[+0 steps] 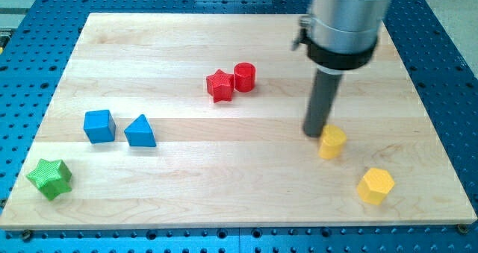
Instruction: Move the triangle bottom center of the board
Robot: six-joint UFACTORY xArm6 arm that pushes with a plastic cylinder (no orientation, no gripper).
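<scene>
We find no brand, label or writing that can be read anywhere in this view. Our arm carries no hand, so nothing is parted, closed or clamped; it ends in a straight dark rod below a silver cylinder with a black collar. My tip rests on the pale wooden tabletop, touching or just beside the small yellow cylinder-like block, which sits toward the view's right and slightly below the tip. We cannot tell whether they truly touch.

The blue triangular block, the one the task names, lies well apart from the tip, far toward the view's left at about the same height. Just beyond it on the left sits the blue cube, near but apart. Farther left and lower, by the board's corner, lies the green star-shaped block.

Toward the view's top and left of the tip, the red star-shaped block touches the red cylinder. Below and right of the tip lies the yellow hexagonal block.
</scene>
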